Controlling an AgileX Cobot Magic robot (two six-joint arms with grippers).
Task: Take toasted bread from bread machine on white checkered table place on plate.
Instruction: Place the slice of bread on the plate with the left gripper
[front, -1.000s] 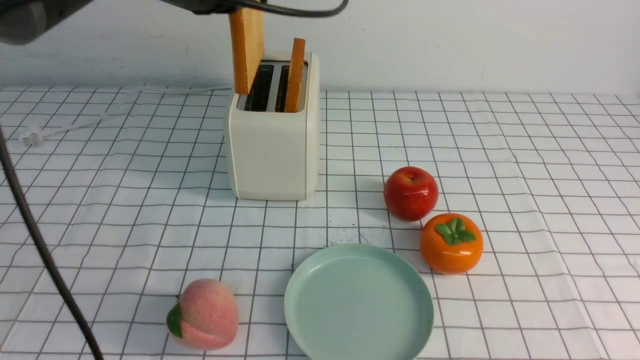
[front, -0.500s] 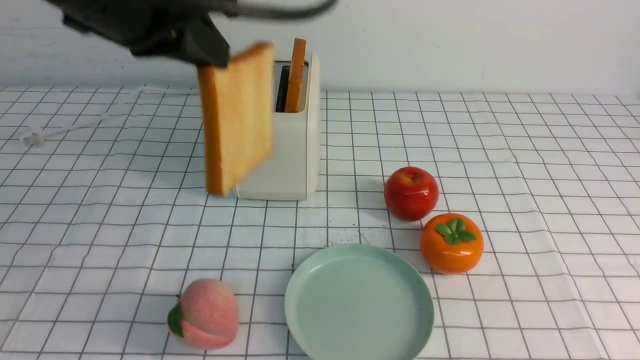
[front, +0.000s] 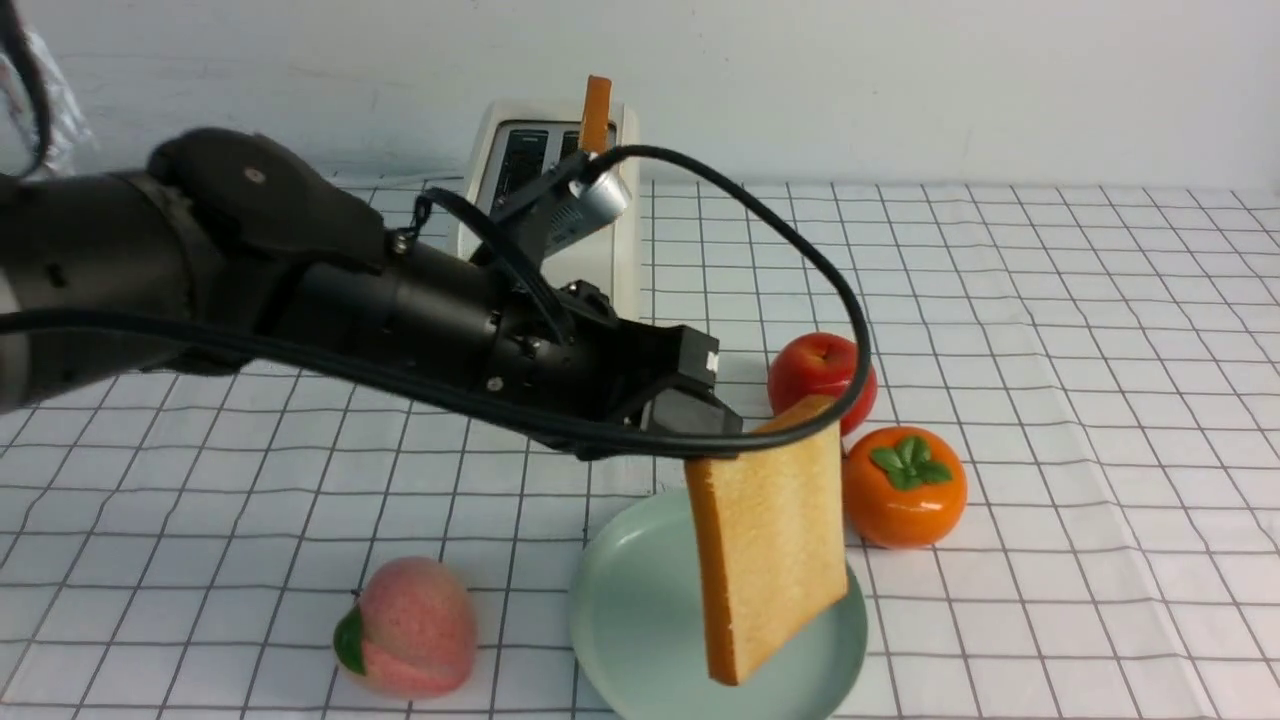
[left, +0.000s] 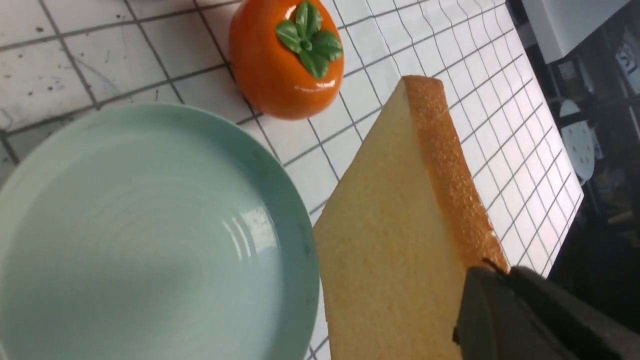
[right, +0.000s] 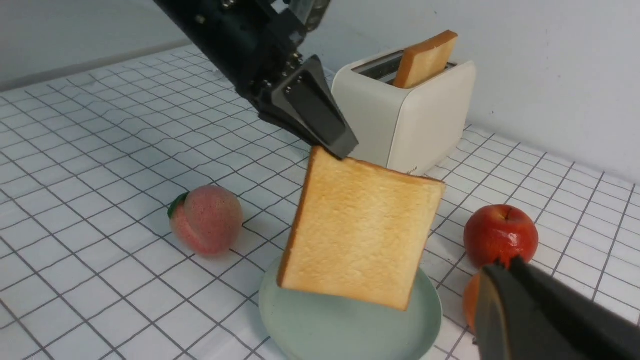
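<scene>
My left gripper is clamped on the top corner of a toast slice that hangs nearly upright, its free edge pointing down at the mint-green plate lying just below my grip

In the front view the left arm covers most of the bread machine, leaving only its top and right edge. There the hanging slice of toasted bread hides the right part of the plate, whose near rim the lower edge cuts off. In the right wrist view the right gripper, itself cut off at the corner, hides most of the persimmon.
</scene>
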